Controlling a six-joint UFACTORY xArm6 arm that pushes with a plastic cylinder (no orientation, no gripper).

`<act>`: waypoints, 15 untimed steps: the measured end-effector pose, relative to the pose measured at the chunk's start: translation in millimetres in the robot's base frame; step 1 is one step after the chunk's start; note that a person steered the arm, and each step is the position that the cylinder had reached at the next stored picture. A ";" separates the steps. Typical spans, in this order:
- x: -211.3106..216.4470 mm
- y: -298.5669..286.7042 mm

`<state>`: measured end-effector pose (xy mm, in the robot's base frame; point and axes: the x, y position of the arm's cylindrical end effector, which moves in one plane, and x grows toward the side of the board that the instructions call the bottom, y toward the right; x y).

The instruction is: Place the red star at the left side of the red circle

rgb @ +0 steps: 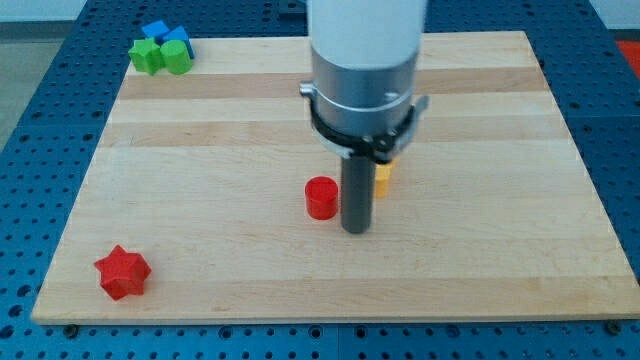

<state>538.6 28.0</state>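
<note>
The red star (123,272) lies near the board's bottom left corner. The red circle (321,198) stands near the board's middle, far to the right of the star and higher in the view. My tip (357,229) is down on the board just right of the red circle and slightly below it, close to it; I cannot tell if it touches. The tip is far from the red star.
A yellow block (382,178) sits right behind the rod, mostly hidden by it. At the top left corner a blue block (156,31), a second blue block (178,39), a green star (146,56) and a green block (178,58) are clustered. The wooden board (500,150) lies on a blue perforated table.
</note>
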 end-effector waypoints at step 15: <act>37.0 -207.0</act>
<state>575.6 -179.1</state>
